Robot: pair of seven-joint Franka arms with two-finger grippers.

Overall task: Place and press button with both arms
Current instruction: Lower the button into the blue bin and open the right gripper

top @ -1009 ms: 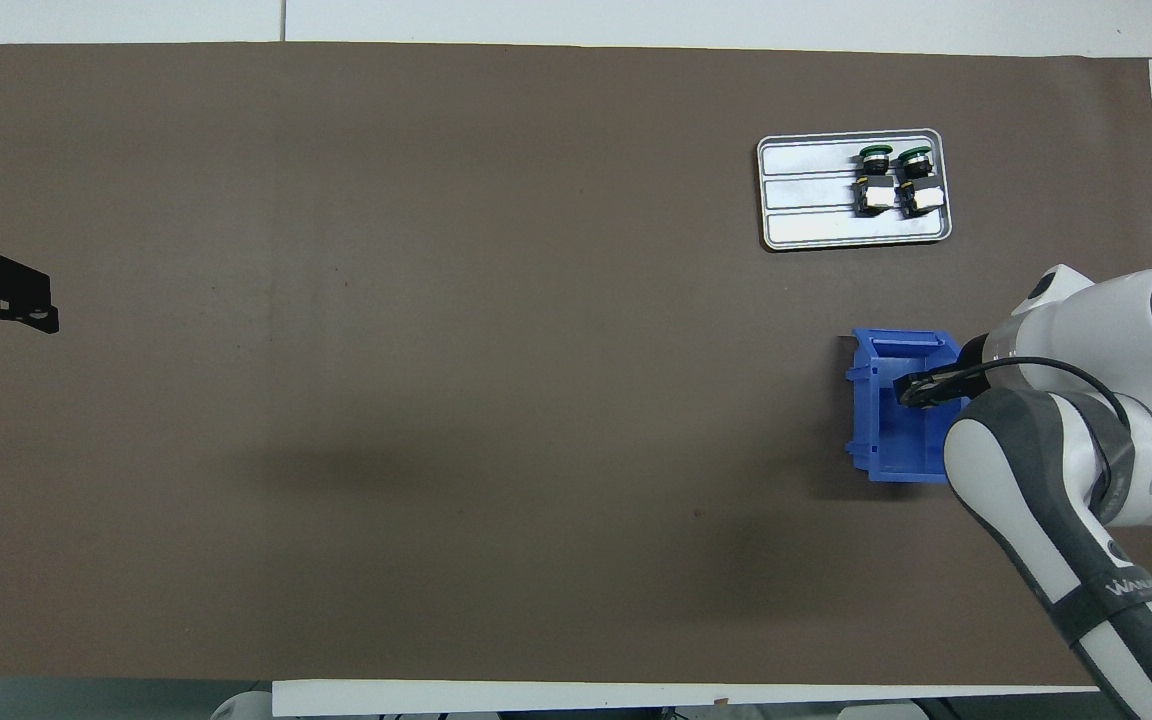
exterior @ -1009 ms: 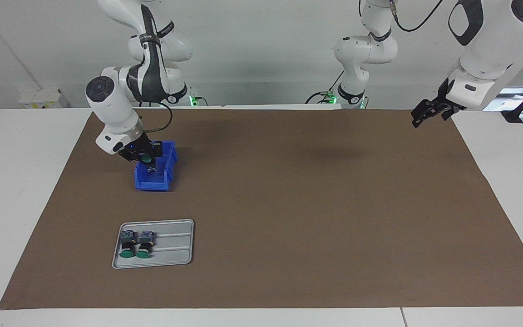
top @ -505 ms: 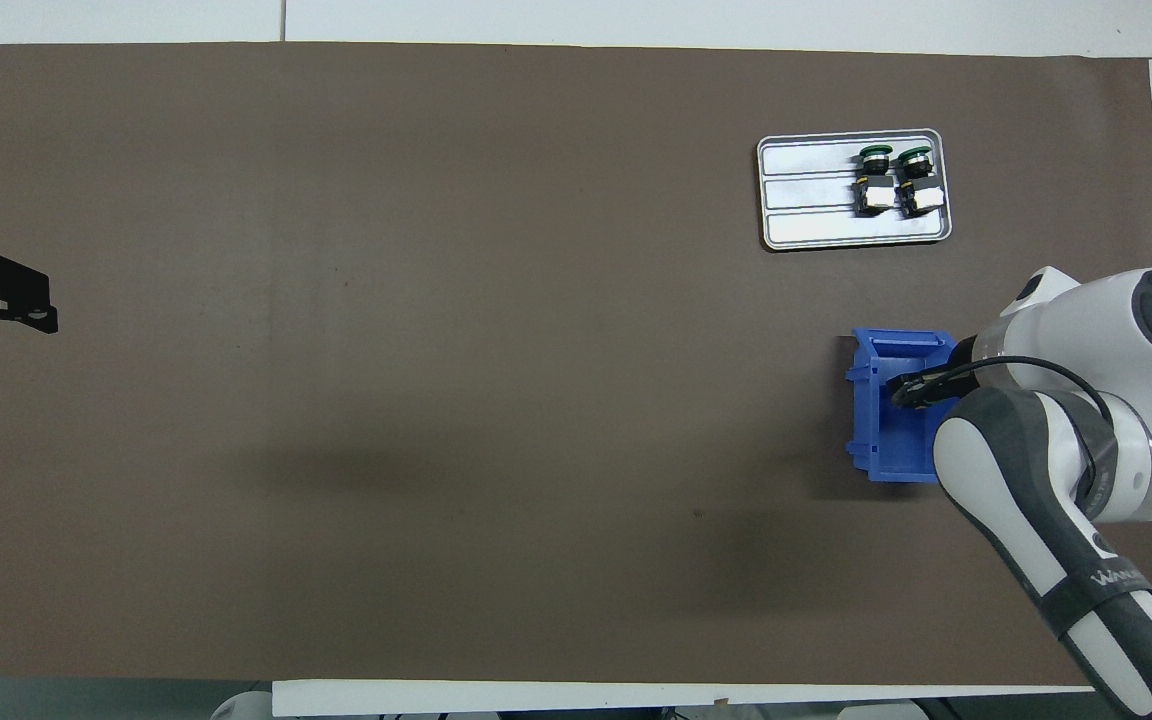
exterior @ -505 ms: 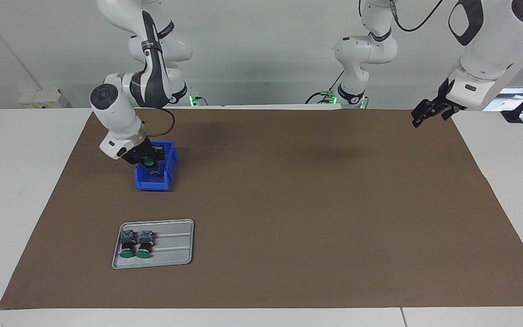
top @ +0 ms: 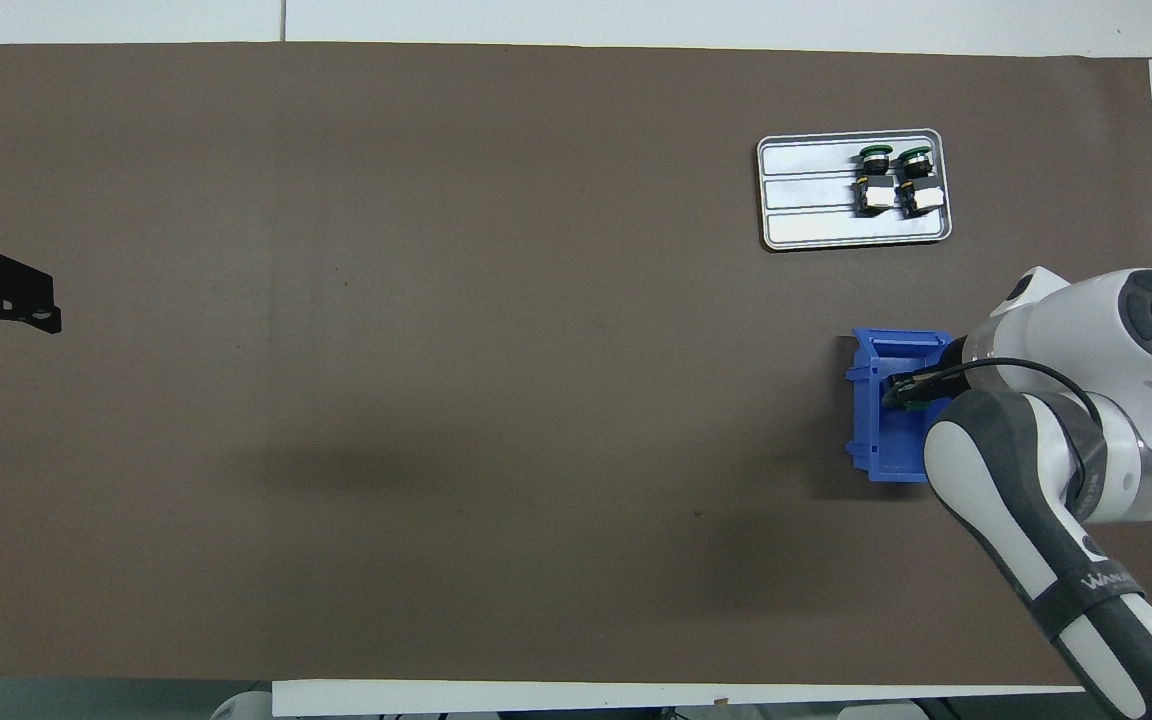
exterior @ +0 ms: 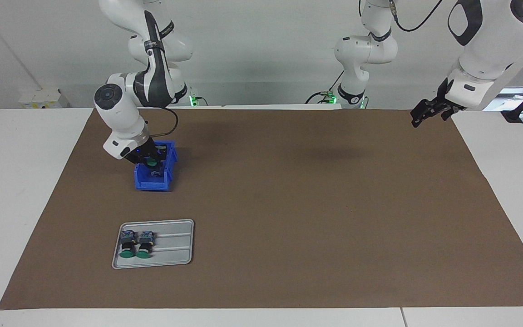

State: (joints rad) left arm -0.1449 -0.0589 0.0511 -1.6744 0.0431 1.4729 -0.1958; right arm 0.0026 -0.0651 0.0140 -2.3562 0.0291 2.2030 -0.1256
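My right gripper (exterior: 153,164) is over the blue bin (exterior: 151,182), with its fingers down inside the bin's open top. It is letting go of a green-capped button (exterior: 151,161). In the overhead view the right gripper (top: 908,391) shows over the bin (top: 881,440), partly hidden by the arm. Two more buttons (exterior: 128,245) (exterior: 144,244) lie side by side on the grey tray (exterior: 173,252), farther from the robots than the bin. They also show in the overhead view (top: 874,180) (top: 916,180) on the tray (top: 806,200). My left gripper (exterior: 426,114) (top: 6,300) waits in the air over the mat's edge at the left arm's end.
A brown mat (exterior: 288,204) covers most of the white table. The green-lit bases (exterior: 357,54) of my two arms stand at the robots' edge of the table. The tray has bare grooved room beside its two buttons.
My right gripper has dipped a little at the bin and opened wider around the green button. The left arm has not moved.
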